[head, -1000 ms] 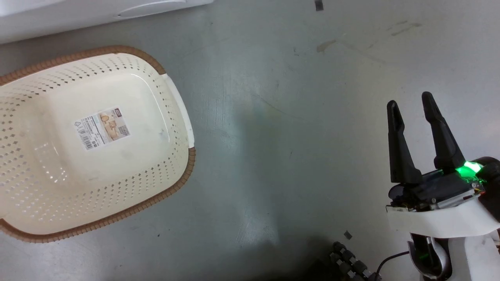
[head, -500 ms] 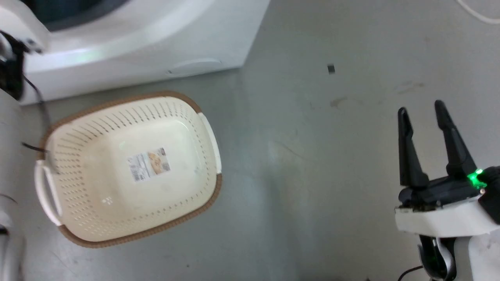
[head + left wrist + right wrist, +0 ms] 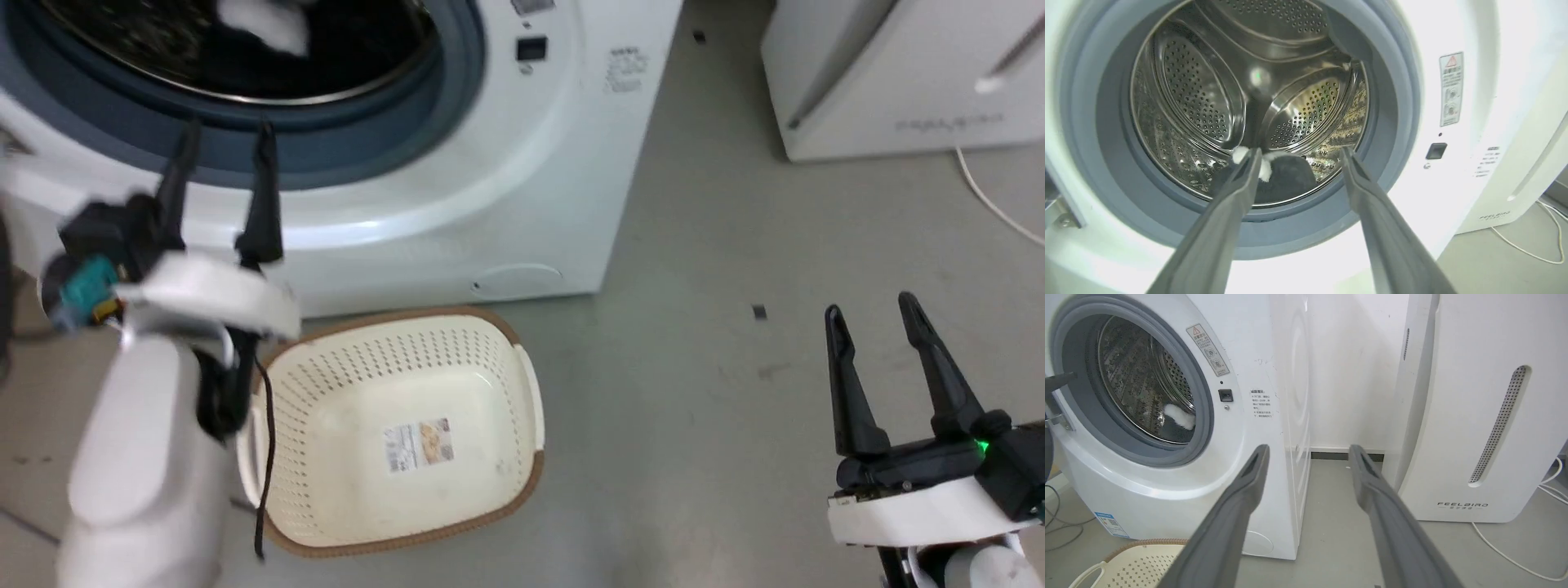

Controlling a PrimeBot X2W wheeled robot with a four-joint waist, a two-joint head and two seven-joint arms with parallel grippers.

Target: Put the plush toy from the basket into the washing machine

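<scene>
The plush toy (image 3: 1286, 179) lay inside the washing machine (image 3: 506, 188), low in the steel drum by the front lip. It showed as a dark body w/ a white patch. The round opening, w/ a grey rubber ring around it, faced the robot.

The left pincer (image 3: 227, 135) hovered at the near edge of that opening, aimed into the drum, fingers apart w/ nothing gripped.

The basket (image 3: 326, 384) sat upright on the floor (image 3: 694, 457), right in front of the machine's base, w/ the label sticker (image 3: 418, 445) on its bottom in plain view.

The right pincer (image 3: 870, 309) hung over bare floor well to the right of the basket, fingers apart too, holding nothing.

Far right — a white appliance (image 3: 1474, 416) marked FEELBIRD stood beside the machine, w/ a narrow strip of floor btwn them.
</scene>
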